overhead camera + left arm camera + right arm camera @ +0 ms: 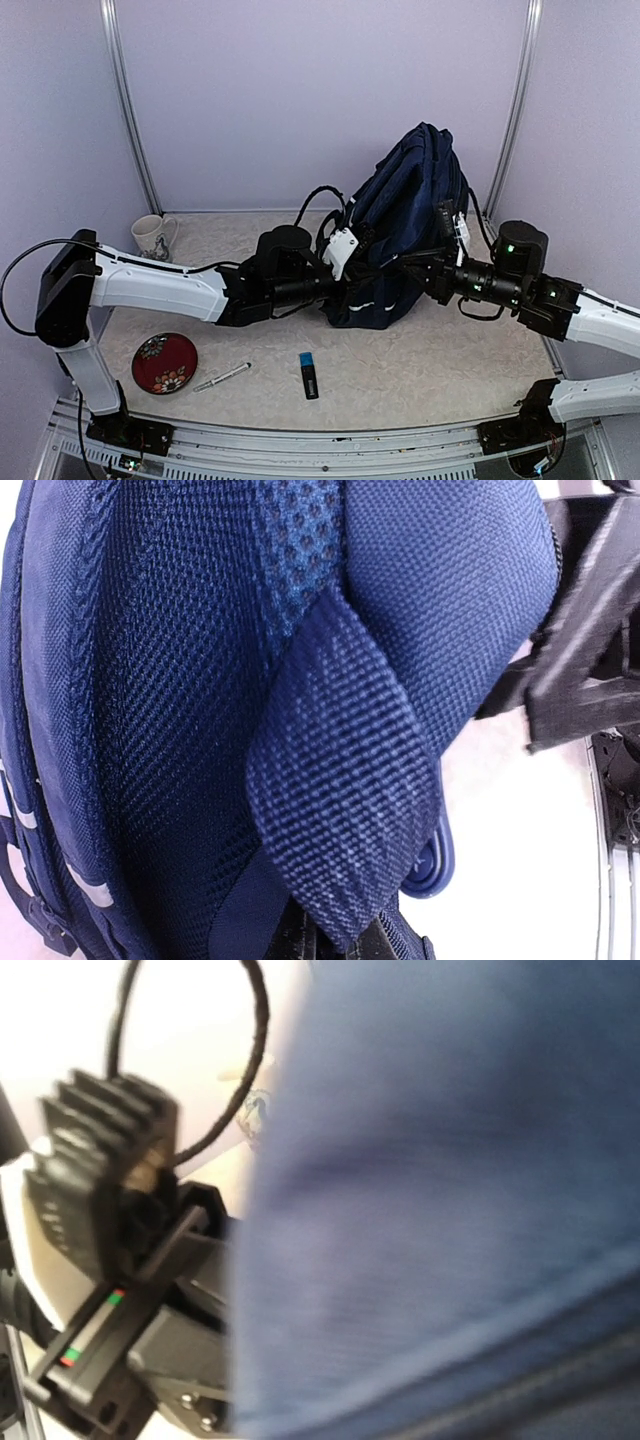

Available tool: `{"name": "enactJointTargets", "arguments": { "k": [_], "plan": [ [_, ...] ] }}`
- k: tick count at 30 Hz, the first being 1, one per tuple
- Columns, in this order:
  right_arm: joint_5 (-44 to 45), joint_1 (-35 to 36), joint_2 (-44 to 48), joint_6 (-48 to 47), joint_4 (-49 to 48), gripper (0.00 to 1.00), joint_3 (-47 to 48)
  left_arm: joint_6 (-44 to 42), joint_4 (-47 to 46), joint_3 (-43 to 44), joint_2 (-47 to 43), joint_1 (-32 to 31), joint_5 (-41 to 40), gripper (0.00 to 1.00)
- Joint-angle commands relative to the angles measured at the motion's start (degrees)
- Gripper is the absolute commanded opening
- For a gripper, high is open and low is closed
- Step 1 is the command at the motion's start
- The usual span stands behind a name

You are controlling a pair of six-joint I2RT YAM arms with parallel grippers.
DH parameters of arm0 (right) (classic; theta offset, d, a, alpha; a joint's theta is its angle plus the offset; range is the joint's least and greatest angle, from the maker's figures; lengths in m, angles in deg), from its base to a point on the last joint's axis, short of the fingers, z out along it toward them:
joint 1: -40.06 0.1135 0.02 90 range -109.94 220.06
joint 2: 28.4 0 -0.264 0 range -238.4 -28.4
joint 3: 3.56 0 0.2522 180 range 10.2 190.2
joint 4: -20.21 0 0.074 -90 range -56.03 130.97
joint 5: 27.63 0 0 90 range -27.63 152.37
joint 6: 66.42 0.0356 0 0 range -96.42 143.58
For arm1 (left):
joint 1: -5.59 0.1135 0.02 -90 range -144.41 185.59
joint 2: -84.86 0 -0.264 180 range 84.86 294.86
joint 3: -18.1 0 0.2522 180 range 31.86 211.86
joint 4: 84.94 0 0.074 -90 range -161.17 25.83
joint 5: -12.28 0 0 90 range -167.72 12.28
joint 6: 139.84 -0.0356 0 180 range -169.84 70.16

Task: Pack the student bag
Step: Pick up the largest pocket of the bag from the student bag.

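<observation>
The student bag [405, 225], navy blue with white trim, stands upright at the middle right of the table. My left gripper [336, 274] reaches its left side. In the left wrist view, that gripper [340, 942] is shut on a navy webbing strap [345, 800] of the bag, and the dark fingers [295, 942] show only just under the strap. My right gripper [425, 272] presses against the bag's right side. In the right wrist view, blurred blue bag fabric [450, 1210] fills most of the frame and hides its fingers.
A patterned mug [152, 236] stands at the back left. A red plate [164, 362], a pen [221, 377] and a small black and blue stick [310, 374] lie on the table in front of the arms. The left arm's wrist [110, 1260] shows beside the bag.
</observation>
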Motion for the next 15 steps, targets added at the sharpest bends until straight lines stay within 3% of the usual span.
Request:
{"name": "enactJointTargets", "arguments": {
  "k": [1,15],
  "plan": [
    [-4.09,-1.64,-2.83,0.89,-0.89,0.19,-0.13,-0.76,-5.60,-1.93,-4.51,-1.42,4.02,0.00],
    [-5.67,-2.19,0.42,6.52,-4.96,0.37,-4.87,-1.08,-8.08,-1.23,-3.94,-1.91,5.05,0.00]
  ]
}}
